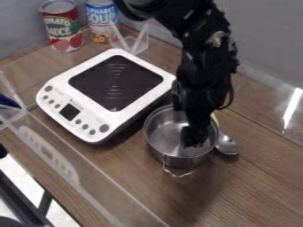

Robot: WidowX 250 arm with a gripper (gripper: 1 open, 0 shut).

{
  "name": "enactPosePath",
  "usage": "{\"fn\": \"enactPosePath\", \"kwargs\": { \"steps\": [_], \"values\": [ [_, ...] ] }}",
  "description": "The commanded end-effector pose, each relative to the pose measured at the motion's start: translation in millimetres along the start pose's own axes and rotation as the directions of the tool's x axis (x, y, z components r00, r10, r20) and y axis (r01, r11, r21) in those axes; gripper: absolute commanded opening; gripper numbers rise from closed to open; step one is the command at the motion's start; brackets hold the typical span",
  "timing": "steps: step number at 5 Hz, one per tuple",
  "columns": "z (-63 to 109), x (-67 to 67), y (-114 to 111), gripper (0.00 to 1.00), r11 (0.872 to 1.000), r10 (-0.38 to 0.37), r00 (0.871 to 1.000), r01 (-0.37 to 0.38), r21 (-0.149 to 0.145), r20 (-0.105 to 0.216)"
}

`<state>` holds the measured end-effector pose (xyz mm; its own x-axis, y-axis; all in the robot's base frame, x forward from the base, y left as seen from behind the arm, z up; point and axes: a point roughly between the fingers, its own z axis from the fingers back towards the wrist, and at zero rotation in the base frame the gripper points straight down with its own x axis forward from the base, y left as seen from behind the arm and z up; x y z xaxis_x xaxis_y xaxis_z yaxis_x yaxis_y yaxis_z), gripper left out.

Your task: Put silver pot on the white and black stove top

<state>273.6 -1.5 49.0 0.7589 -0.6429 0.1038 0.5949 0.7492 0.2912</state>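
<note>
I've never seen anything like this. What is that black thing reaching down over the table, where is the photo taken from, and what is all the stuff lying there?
The black thing is a robot arm. Its tip is a gripper with two jaws, now open and dipped into a silver pot; it grips nothing yet. The single picture comes from a camera standing off the table, looking down at it from the front.

On the wooden table the pot stands right of a white and black stove top, not on it. A spoon lies just beyond the pot. Two food cans stand at the back.

Its job is to set the pot on the stove top.
</note>
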Motion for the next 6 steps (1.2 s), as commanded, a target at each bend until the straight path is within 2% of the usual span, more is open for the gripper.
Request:
{"fn": "enactPosePath", "kwargs": {
  "steps": [1,2,4,5,6],
  "values": [
    [-3.0,10.1,7,1.0,1.0,-0.003,1.0,0.003,0.025,0.027],
    [-5.9,12.3,11,1.0,1.0,-0.003,1.0,0.003,0.028,0.019],
    [-8.6,2.7,18,1.0,0.999,0.019,1.0,-0.019,0.025,0.001],
    [-2.3,3.6,19,1.0,0.999,0.027,1.0,-0.027,0.029,-0.006],
    [10.0,4.2,24,0.0,0.999,0.035,0.999,-0.034,0.034,-0.016]
  ]
}}
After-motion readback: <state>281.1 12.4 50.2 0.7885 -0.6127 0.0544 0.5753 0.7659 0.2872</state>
